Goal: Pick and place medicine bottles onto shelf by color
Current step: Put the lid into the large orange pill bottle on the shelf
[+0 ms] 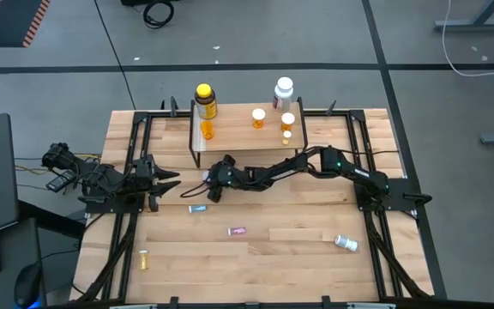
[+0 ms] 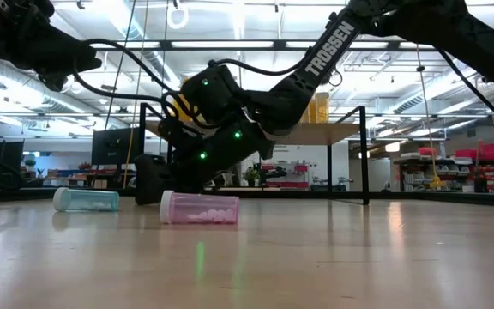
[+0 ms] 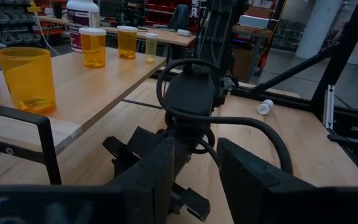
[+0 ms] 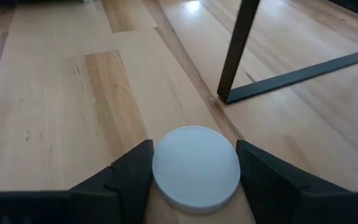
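The shelf [image 1: 238, 140] stands at the table's far middle and bears a big yellow bottle [image 1: 205, 100], a big white bottle [image 1: 283, 91], three orange vials [image 1: 258, 118] and a tiny yellow vial [image 1: 286, 135]. My right gripper [image 1: 213, 192] reaches across to just in front of the shelf's left leg and is shut on a white-capped vial [image 4: 196, 168]. My left gripper [image 1: 168, 180] is open and empty, just left of it. A teal vial [image 1: 197, 208], a pink vial [image 1: 237, 231], a tiny yellow vial [image 1: 143, 259] and a white-capped bottle [image 1: 345, 243] lie on their sides on the table. My right gripper pinches the vial's round white cap [image 4: 166, 165] between its two fingers, one on each side of the rim. The fingers come from above, slanting down toward the table's near left. The cap hides the vial's body; whether it stands on the table, I cannot tell.
The shelf's black leg and foot bar [image 4: 235, 56] stand right beside the held vial. The teal vial [image 2: 86, 200] and pink vial [image 2: 200, 209] lie close in front of my right gripper. Black frame rails run along the table's left and right sides [image 1: 363, 163].
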### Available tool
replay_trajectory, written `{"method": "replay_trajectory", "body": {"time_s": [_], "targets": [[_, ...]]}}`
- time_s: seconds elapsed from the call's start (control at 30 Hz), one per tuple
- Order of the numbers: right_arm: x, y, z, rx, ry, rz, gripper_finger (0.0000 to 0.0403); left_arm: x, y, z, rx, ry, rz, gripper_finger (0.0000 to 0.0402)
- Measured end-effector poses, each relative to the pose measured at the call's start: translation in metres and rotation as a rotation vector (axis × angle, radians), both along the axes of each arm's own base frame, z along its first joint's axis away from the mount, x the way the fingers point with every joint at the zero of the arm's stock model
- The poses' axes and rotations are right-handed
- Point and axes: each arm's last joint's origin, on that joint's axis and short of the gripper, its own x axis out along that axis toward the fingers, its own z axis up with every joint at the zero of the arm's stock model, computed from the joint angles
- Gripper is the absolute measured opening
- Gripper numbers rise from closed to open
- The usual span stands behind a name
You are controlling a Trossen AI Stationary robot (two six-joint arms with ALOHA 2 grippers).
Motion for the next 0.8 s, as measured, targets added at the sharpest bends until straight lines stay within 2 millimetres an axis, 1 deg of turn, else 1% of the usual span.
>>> {"method": "replay_trajectory", "body": {"time_s": [0.17, 0.27, 0.5, 0.73, 0.8], "targets": [[0.002, 0.000, 0.003, 0.001, 0.031, 0.002, 0.0222, 0.000, 0.000, 0.000, -0.004, -0.001, 0.000, 0.0130], [0.003, 0.001, 0.010, 0.005, 0.039, 0.008, 0.0228, 0.000, 0.000, 0.000, -0.009, -0.002, 0.001, 0.0130], [-0.003, 0.006, 0.035, 0.041, 0.116, 0.024, 0.0229, 0.000, 0.000, 0.000, -0.010, -0.003, 0.001, 0.0130], [-0.007, 0.017, 0.068, 0.060, 0.099, 0.039, 0.0229, 0.000, 0.000, 0.000, -0.011, -0.003, 0.001, 0.0130], [-0.009, 0.021, 0.080, 0.066, 0.079, 0.053, 0.0229, 0.000, 0.000, 0.000, -0.011, -0.003, 0.000, 0.0130]]}}
